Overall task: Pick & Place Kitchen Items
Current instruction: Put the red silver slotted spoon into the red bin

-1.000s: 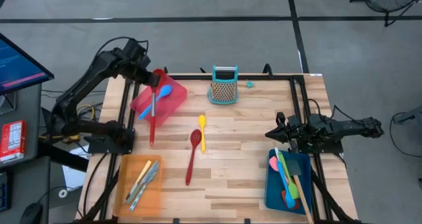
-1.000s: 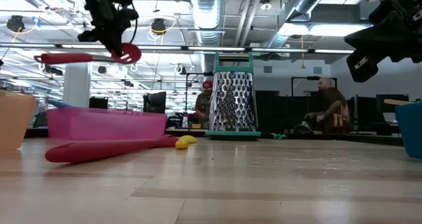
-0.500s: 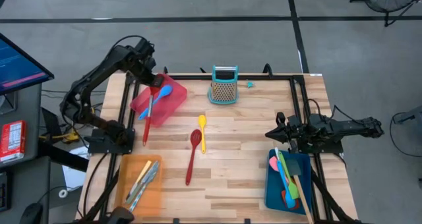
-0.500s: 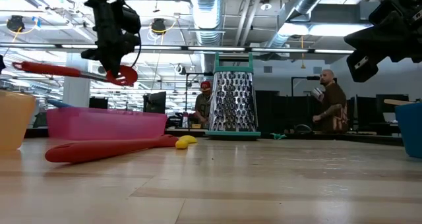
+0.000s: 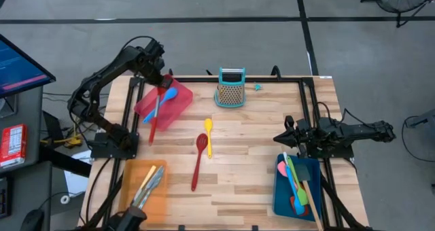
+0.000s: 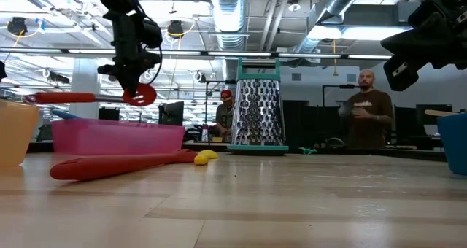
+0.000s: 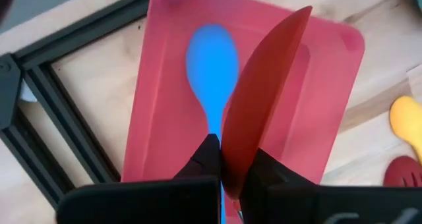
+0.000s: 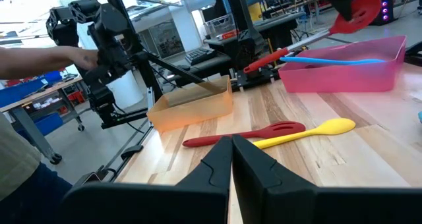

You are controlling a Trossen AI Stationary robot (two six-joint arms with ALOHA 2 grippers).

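My left gripper (image 5: pixel 163 87) hangs over the far part of the red tray (image 5: pixel 179 103), shut on a red spoon (image 5: pixel 153 122). The spoon's handle (image 6: pixel 66 98) reaches level toward the table's near edge, above the tray. A blue spoon (image 7: pixel 211 53) lies in that tray. A red slotted spoon (image 5: pixel 198 160) and a yellow spoon (image 5: pixel 208 136) lie flat mid-table. My right gripper (image 8: pixel 231 151) waits shut at the table's right side, pointing level. My left gripper pinches the red spoon's head (image 7: pixel 260 112) between its two fingers, near where the handle begins. The fingers (image 7: pixel 210 159) come from above, pointing steeply down. The head stands on edge between them, and the spoon hangs clear of the tray with its handle about level.
A teal grater (image 5: pixel 231 88) stands at the far edge. An orange tray (image 5: pixel 128 198) with silvery cutlery (image 5: pixel 148 183) sits near left. A blue tray (image 5: pixel 281 190) with spatulas (image 5: pixel 297 180) sits near right. A person (image 6: pixel 365 117) stands beyond the table.
My left gripper has come down toward the red tray with the red spoon, still shut on it. The spoon's handle dipped at its free end partway, and is level again now, lower over the tray.
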